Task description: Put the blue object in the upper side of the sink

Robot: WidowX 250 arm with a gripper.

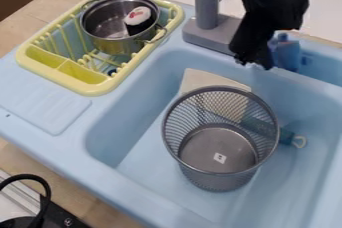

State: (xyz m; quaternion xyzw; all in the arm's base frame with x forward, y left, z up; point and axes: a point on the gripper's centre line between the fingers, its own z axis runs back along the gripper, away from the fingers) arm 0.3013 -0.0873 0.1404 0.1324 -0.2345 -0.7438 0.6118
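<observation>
The black gripper (254, 60) hangs at the upper right, over the sink's back edge and just right of the grey faucet. Directly to its right is a small blue object (288, 53) on the upper ledge of the light blue sink (143, 174); the gripper covers part of its left side. Whether the two touch, I cannot tell.
A grey mesh basket (219, 164) stands in the basin, with a beige item (194, 79) behind it and a teal-handled item (287, 136) at its right. The faucet (208, 9) rises behind. A yellow rack (100, 88) holds a metal pot (117, 47).
</observation>
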